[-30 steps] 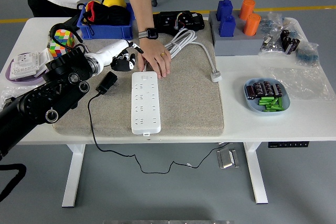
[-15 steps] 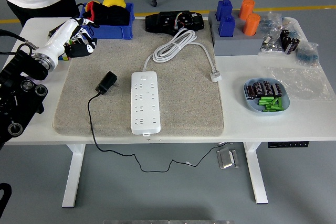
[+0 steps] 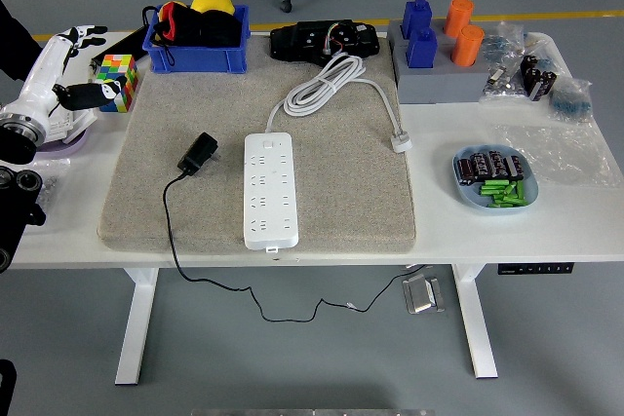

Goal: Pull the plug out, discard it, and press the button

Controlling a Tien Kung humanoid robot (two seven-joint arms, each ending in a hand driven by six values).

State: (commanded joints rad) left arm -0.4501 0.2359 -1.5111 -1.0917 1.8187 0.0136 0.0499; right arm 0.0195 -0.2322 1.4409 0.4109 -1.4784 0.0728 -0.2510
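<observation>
Head view: the left robot hand [image 3: 70,65] sits at the bench's [image 3: 487,226] left edge, white fingers seemingly spread and holding nothing, though the angle is poor. Off to its right, the black plug [image 3: 198,154] lies unplugged on the beige mat [image 3: 341,192], tilted diagonally, cord trailing toward the near edge. Farther right, the white power strip [image 3: 269,190] runs lengthwise, near to far.

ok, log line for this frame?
black plug adapter: unplugged, lying on beige mat left of white power strip | left hand: at table's left edge, open, holding nothing | right arm: out of view
</observation>
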